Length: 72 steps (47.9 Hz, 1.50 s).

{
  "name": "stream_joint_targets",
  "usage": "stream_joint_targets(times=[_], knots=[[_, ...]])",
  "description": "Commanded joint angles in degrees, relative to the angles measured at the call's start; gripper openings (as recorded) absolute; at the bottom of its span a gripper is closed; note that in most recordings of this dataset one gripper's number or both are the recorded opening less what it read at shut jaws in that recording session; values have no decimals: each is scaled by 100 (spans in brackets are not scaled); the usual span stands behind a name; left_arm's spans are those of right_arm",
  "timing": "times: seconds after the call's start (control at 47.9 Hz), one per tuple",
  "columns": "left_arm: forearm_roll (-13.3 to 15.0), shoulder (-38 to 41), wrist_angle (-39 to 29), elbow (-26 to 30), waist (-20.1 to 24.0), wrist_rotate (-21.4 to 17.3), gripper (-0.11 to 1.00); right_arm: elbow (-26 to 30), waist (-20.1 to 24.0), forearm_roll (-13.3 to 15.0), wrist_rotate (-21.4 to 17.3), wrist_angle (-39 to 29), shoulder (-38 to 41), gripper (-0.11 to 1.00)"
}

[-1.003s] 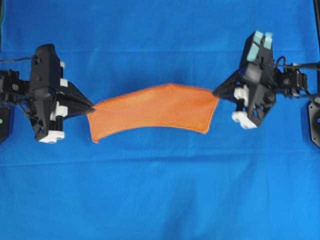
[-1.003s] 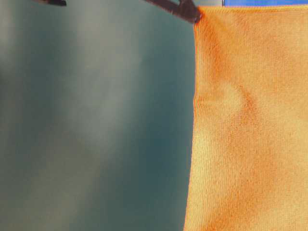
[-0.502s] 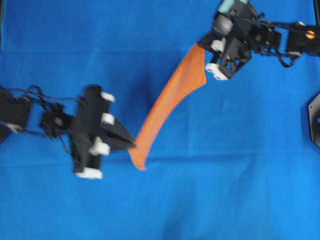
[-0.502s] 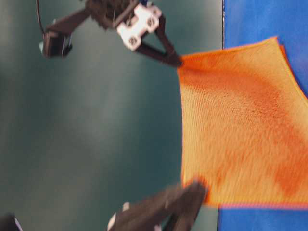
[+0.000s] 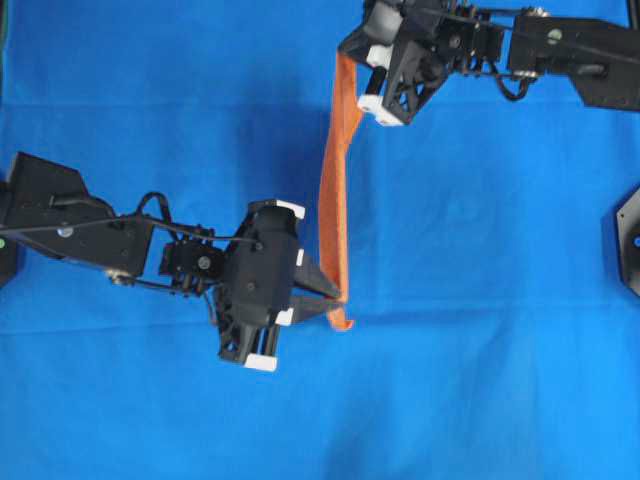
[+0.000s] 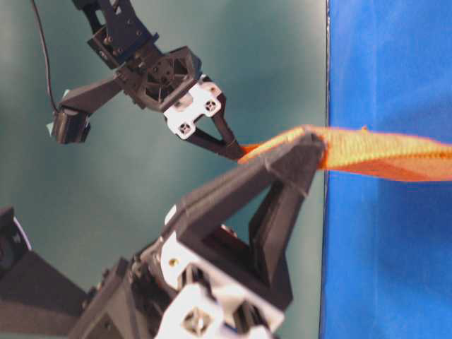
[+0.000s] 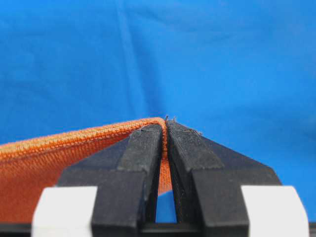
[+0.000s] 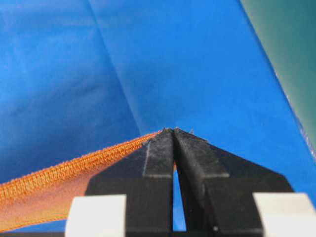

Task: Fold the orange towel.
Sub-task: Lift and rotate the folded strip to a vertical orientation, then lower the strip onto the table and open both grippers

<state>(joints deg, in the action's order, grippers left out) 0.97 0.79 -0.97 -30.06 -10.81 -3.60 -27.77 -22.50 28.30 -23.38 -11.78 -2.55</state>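
Bright-orange fuzzy microfibre towel (image 5: 336, 180) hangs stretched between both tools above the blue-covered worktop (image 5: 480, 330).
Light, limp, sags; left tool (image 5: 340, 297) and right tool (image 5: 345, 52) each clamped tight on a hemmed corner, the best hold.

Plain bright-orange towel (image 5: 336, 190), plain blue cloth (image 5: 480, 350), black-and-white claws.

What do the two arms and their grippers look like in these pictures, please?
Both arms are black, built of boxy segments with thin black cables looped along them. The left gripper and the right gripper each have two black fingers tapering to a point, with white blocks at their bases. The black frames behind the fingers have triangular cut-outs.
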Motion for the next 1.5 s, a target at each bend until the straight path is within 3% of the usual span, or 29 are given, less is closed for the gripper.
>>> stream_joint_targets(times=[0.0, 0.188, 0.439, 0.648, 0.899, 1.045, 1.254, 1.484], knots=[[0, 26, 97, 264, -229, -53, 3, 158, -343, 62, 9, -9, -97, 1], [0, 483, 378, 703, -193, -123, 3, -185, -510, 62, 0, -62, -360, 1], [9, 1274, 457, 1696, -132, -615, 3, -1081, -729, 53, -70, -70, -1213, 1], [18, 1635, 439, 2092, -141, -589, 3, -1459, -738, 35, -70, -79, -1547, 1], [79, 1406, 308, 1450, -229, -299, 3, -1292, -615, 26, -79, 387, -782, 1], [79, 1151, 308, 800, -299, 88, 3, -896, -457, 26, -70, 738, -114, 1], [79, 879, 483, 70, -387, 642, 3, -325, -272, 62, 18, 721, 413, 1], [79, 896, 800, -229, -387, 703, 3, -220, -237, 62, 35, 615, 536, 1]])
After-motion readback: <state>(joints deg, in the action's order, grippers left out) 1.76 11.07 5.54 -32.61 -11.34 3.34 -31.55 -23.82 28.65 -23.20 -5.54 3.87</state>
